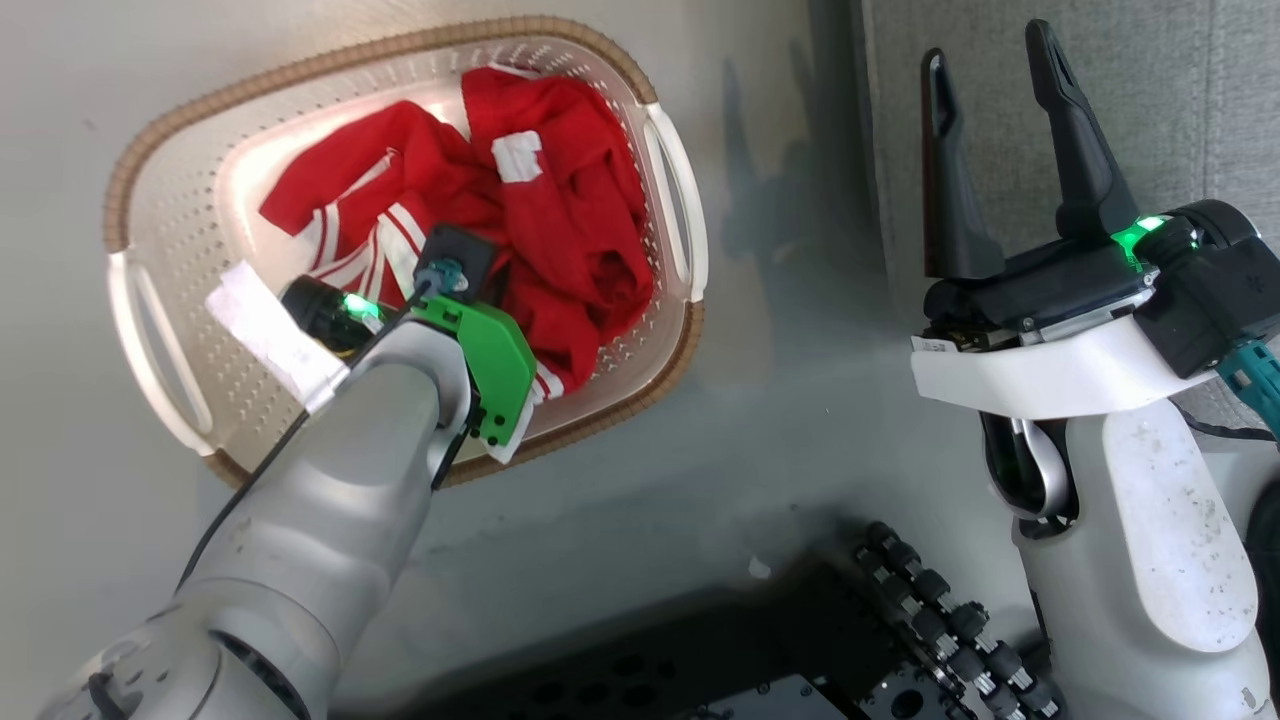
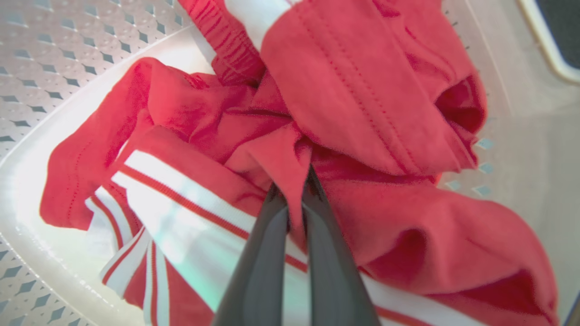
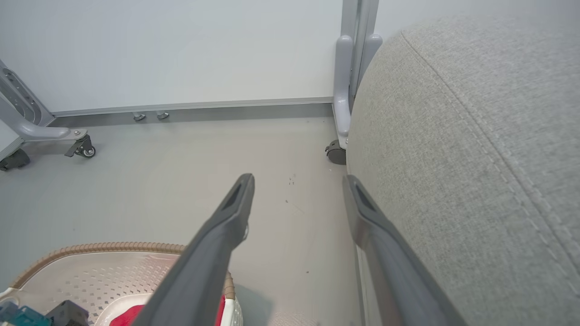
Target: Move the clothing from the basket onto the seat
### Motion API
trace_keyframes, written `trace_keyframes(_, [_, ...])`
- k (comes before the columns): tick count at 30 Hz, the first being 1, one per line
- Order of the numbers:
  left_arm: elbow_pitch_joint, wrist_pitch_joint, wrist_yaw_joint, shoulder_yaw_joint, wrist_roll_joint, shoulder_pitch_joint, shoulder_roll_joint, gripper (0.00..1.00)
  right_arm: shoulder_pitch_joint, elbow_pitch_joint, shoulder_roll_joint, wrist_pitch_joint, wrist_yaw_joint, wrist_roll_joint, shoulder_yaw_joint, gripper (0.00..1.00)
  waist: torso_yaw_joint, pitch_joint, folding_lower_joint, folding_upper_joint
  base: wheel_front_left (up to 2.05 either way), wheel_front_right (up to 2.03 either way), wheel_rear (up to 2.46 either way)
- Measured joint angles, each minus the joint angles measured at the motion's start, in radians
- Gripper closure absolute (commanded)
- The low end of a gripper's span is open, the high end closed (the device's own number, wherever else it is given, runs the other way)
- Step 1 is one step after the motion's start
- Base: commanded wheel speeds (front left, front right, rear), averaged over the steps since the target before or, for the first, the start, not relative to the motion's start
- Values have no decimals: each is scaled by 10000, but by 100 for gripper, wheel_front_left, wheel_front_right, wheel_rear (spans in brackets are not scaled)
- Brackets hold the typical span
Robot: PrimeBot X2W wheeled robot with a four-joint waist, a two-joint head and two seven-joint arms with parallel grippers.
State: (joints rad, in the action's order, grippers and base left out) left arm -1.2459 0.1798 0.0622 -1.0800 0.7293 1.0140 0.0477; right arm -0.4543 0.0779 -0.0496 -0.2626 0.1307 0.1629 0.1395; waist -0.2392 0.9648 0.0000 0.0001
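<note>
Left wrist view: left gripper (image 2: 294,184) tight on clothing (image 2: 353,90).

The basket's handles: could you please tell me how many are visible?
2. One handle is at the basket's left end; the other is at its right end, toward the seat. No more seem hidden.

Head: steeply down on basket (image 1: 180,210); left wrist: close inside it; right wrist: along floor (image 3: 158,181), basket corner shared.

Crumpled red, white-striped clothing (image 1: 560,220) lies heaped in the cream perforated basket (image 1: 175,190); grey woven seat (image 3: 476,158) stands nearby
</note>
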Motion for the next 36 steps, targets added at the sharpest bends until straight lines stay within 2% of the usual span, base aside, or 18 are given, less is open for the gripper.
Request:
trace_keyframes(6, [249,594,52,31,58,-369,8,100,243,-267,6,0,0,-186,-128,0,216,-757,0,0,0,0,0])
trace_keyframes(12, [1127,798,-40,219,54,-825,23,100,687,-652,8,0,0,-476,-355,0,557,-1814,0,0,0,0,0])
trace_keyframes(23, [4523,817,-598,1452,-731,-2117,895,100,1453,-1202,-48,0,0,-556,-635,0,1122,-3640,-1,0,0,0,0])
trace_keyframes(36, [8619,825,-1193,3620,-1737,-3606,1906,100,2052,-1569,-44,6,0,-556,-525,0,1507,-5677,-1,0,0,0,0])
